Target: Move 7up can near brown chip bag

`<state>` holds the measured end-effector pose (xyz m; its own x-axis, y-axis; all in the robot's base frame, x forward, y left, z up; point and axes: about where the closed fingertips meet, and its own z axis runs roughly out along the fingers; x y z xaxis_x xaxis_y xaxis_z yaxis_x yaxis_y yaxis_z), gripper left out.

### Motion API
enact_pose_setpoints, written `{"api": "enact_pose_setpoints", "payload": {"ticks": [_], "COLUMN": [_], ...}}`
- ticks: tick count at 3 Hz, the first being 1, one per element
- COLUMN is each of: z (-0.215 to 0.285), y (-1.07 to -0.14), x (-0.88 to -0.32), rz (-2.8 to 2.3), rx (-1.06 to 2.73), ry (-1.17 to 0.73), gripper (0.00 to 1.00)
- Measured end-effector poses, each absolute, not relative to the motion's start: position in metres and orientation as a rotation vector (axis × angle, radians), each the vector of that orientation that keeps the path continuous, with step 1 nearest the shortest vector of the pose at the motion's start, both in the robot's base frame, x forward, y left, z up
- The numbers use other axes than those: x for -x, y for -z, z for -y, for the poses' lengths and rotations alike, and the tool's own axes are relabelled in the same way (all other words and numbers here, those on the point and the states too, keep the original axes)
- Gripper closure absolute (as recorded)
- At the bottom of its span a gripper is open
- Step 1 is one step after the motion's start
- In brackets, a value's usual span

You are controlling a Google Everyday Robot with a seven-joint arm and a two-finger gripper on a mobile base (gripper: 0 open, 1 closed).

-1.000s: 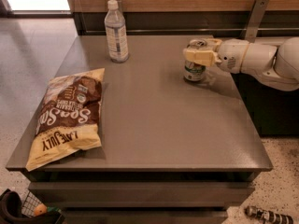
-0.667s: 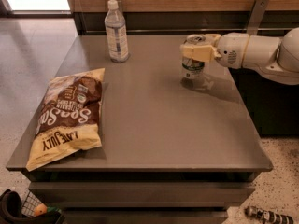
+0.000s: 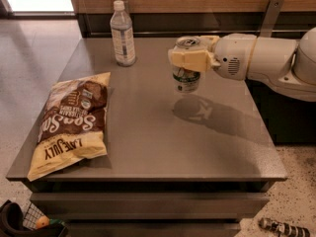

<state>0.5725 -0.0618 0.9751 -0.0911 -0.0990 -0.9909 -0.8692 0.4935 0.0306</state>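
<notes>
My gripper [image 3: 190, 57] comes in from the right on a white arm and is shut on the 7up can [image 3: 186, 79], a white-and-green can with a silver top. It holds the can upright in the air above the grey table [image 3: 148, 147], right of centre; the can's shadow falls on the table below it. The brown chip bag [image 3: 70, 122] lies flat at the table's left front, brown in the middle with pale yellow ends, well to the left of the can.
A clear plastic water bottle [image 3: 123, 33] stands upright at the back of the table, left of the can. A wooden wall runs behind the table. Small items lie on the floor at lower left [image 3: 29, 223] and lower right [image 3: 284, 227].
The gripper has lifted the can off the table and carried it to the left, toward the table's middle. The bag and the bottle have not moved.
</notes>
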Motion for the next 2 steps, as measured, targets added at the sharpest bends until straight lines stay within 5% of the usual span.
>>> {"api": "enact_pose_setpoints", "payload": {"ticks": [2], "z": [-0.030], "y": [-0.923], "x": [-0.493], "rz": [-1.513], "rx": [1.056], "ry": [-0.896], "gripper": [1.00]}}
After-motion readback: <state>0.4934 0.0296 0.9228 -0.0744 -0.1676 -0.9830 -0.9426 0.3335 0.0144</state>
